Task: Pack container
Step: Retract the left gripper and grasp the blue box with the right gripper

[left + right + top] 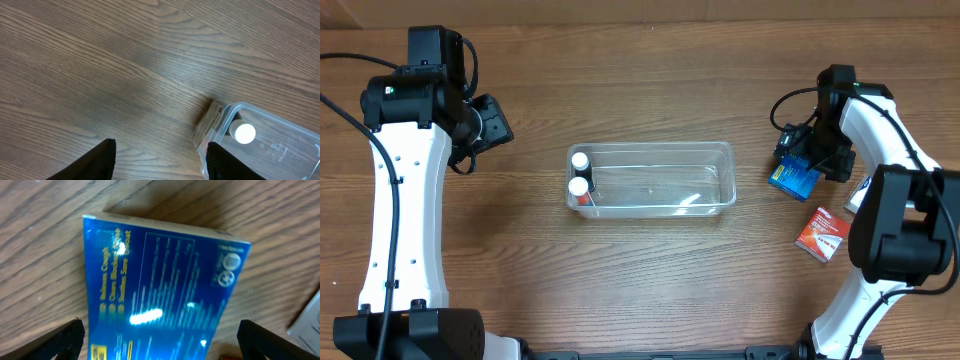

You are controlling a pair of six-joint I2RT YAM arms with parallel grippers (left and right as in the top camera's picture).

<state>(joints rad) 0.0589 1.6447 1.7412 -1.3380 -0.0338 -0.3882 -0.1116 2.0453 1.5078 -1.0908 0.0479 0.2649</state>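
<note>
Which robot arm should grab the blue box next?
Right. The right end effector is open over the blue box, fingers either side. The left end effector is far off, beyond the container.

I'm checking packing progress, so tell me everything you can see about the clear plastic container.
The container is a clear, see-through plastic tub, rectangular with rounded corners and a raised rim. It sits upright and open, with no lid on it, near the middle of the wooden table, its long side running left to right. Two small white-capped bottles stand inside at its left end; the rest looks empty. Nothing else touches it.
</note>
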